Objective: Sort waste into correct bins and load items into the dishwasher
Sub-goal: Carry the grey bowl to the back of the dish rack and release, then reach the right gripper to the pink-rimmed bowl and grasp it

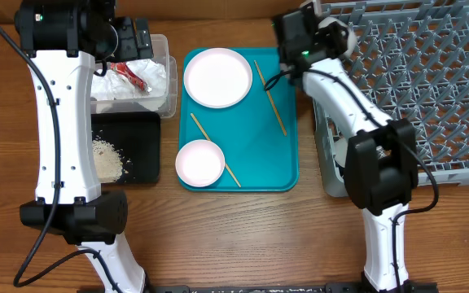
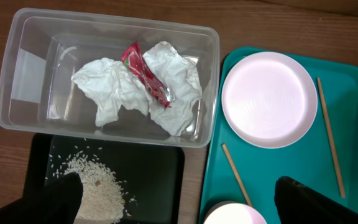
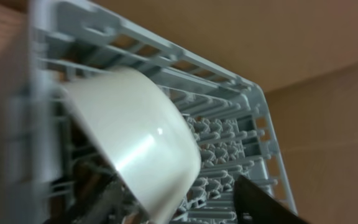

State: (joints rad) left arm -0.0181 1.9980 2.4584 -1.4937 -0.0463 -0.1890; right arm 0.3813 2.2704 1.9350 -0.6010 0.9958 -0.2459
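Nearest you on the teal tray point(image 1: 255, 159) sits the small pink bowl point(image 1: 199, 162). One chopstick point(image 1: 231, 174) skims its right edge, running from far-left to near-right. The second chopstick point(image 1: 270, 98) lies on much the same slant along the tray's right side, closer to your right arm. Left of the tray, the black tray point(image 1: 143, 138) holds the rice point(image 1: 108, 157). Just beyond it, the clear tub point(image 1: 172, 85) holds the napkins point(image 2: 114, 93) and the red packet point(image 2: 146, 73). The big plate point(image 1: 217, 77) fills the teal tray's far-left corner.

Your left gripper point(image 2: 188, 200) hangs above the tub and black tray, fingers spread wide and carrying nothing.

Farthest out, your right gripper point(image 1: 324, 39) is at the far-left corner of the rack point(image 1: 430, 81). There a white bowl point(image 3: 135, 143) is tipped on its side, close against the grid. That wrist view is blurred. One dark finger shows to the bowl's right with rack visible between them, so you cannot tell whether the bowl is pinched or already let go.

Seating that bowl probably depends on its rim meeting the pegs behind it. The remaining dishes lie between your arms, and your right arm is the nearer one to the rack.
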